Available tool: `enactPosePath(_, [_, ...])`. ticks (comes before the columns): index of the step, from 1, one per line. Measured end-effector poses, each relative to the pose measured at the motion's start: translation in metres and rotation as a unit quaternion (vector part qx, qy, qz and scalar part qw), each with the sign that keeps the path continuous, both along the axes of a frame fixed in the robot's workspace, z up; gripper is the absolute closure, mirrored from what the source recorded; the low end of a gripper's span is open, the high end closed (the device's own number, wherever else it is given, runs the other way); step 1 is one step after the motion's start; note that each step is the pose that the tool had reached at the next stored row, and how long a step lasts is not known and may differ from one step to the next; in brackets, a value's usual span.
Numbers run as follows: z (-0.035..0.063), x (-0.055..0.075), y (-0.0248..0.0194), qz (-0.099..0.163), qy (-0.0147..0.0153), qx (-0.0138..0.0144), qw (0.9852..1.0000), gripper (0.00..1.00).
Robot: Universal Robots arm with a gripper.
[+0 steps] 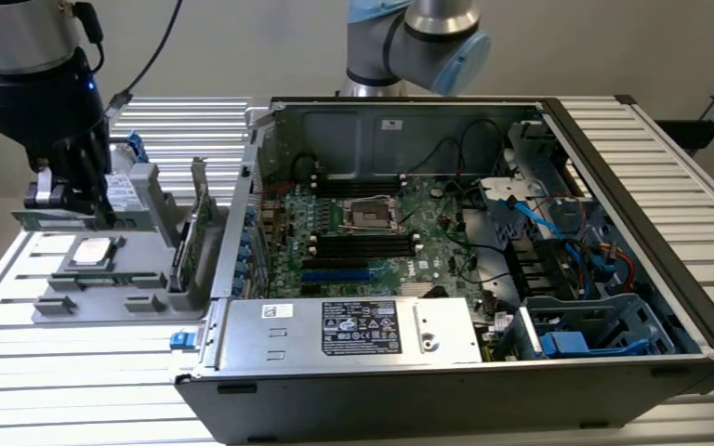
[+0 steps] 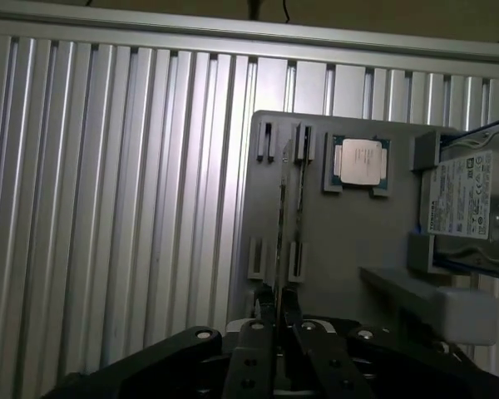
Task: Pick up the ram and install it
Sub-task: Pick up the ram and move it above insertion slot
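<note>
- arm (image 1: pixel 29 56) points straight down at the exterior view's left, over the grey holder (image 1: pixel 97 302).
- its gripper (image 1: pixel 85 218) clamped on the thin green ram (image 1: pixel 34 216).

**Pincer closed on a thin stick above the grey tray**

The black pincer (image 2: pixel 278 301) has its fingers (image 2: pixel 290 314) drawn close on a thin dark strip, seemingly the ram (image 2: pixel 281 220) seen edge-on. The strip runs away from the fingers over a grey tray (image 2: pixel 349 241), between pairs of small slotted posts. A square processor chip (image 2: pixel 359 160) with a silver lid sits in a pocket of the tray. Just beside it, a hard drive (image 2: pixel 474 199) with a white label stands at the tray's edge. The tray rests on a ribbed metal tabletop (image 2: pixel 108 183).
</note>
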State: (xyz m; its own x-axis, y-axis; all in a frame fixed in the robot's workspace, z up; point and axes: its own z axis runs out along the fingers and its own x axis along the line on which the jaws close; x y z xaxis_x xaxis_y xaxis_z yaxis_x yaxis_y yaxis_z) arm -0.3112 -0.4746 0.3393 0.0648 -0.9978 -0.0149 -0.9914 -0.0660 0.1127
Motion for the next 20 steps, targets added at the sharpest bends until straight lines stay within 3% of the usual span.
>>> enactPosePath(4, [0.012, 0.009, -0.0003, 0.0, 0.0049, 0.0012, 1.0, 0.86])
enactPosePath(8, [0.018, 0.019, -0.0006, 0.0, 0.0107, 0.0012, 0.9999, 0.86])
enactPosePath(11, [0.0246, 0.029, -0.0008, 0.002, 0.0115, 0.0021, 0.9999, 0.86])
enactPosePath(20, [0.0457, 0.061, -0.0013, 0.005, 0.0114, 0.0102, 0.9999, 0.86])
